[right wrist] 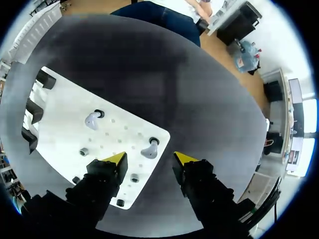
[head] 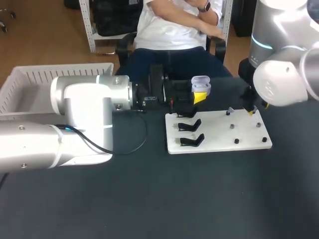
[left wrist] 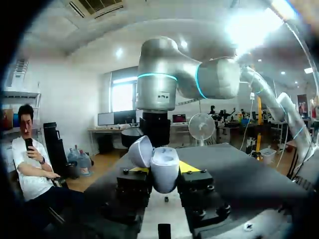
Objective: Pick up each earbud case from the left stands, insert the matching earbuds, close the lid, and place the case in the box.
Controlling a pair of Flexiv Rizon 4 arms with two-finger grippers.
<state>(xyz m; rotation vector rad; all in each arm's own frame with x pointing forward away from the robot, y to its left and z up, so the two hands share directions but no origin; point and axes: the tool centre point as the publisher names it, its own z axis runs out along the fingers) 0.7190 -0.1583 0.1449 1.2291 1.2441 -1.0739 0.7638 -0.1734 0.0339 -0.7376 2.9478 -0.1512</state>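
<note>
My left gripper [head: 199,94] [left wrist: 164,172] is shut on a pale grey earbud case [head: 201,84] [left wrist: 164,169], held above the table behind the white board [head: 219,144]; its lid stands open. The right gripper [head: 253,109] [right wrist: 149,158] hangs open over the board's far right corner. One grey earbud [right wrist: 148,149] sits on a peg just ahead of it and between its yellow tips, touched by neither finger. A second earbud [right wrist: 92,119] [head: 229,111] sits on a peg further along the board.
Black empty case stands [head: 190,125] [right wrist: 34,112] line the board's left side, and small bare pegs [head: 236,141] dot its right half. A white slatted basket [head: 30,82] stands at the table's far left. A black cable [head: 139,137] loops beside the board.
</note>
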